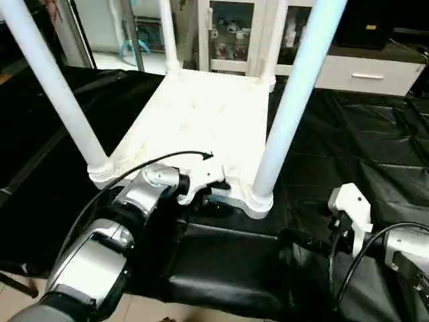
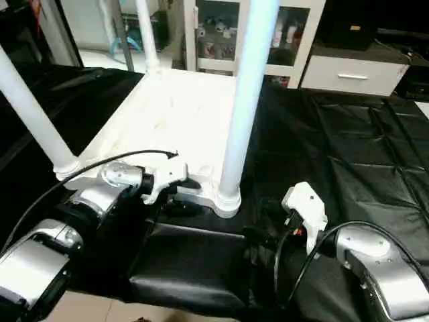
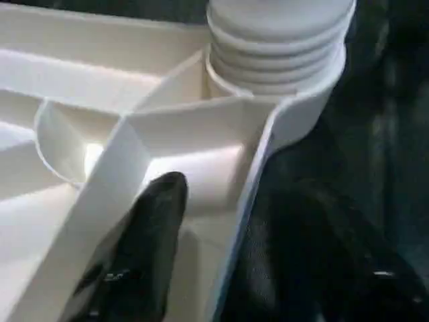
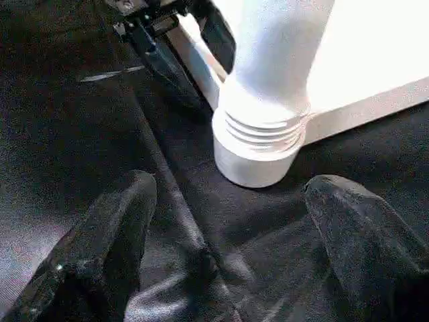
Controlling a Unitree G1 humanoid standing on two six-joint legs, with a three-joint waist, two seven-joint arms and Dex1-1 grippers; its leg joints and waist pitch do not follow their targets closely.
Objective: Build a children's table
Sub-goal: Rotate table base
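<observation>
Left tool (image 1: 213, 194), two black fingers, clamped on the near rim of the white plastic rectangular tabletop (image 1: 201, 114), one finger (image 3: 144, 241) inside against a rib, the other outside the wall. Right tool (image 4: 228, 221) spread wide, grasping nothing, hovering over the black-draped surface (image 1: 362, 134) just beside the near right corner socket (image 4: 258, 157). Tabletop lying upside down on that surface. Four long tapered white tube legs standing upright in the corners, among them the near right leg (image 1: 295, 94) and near left leg (image 1: 53, 87). Threads visible above the near sockets, so probably some tightening left, then turning upright
</observation>
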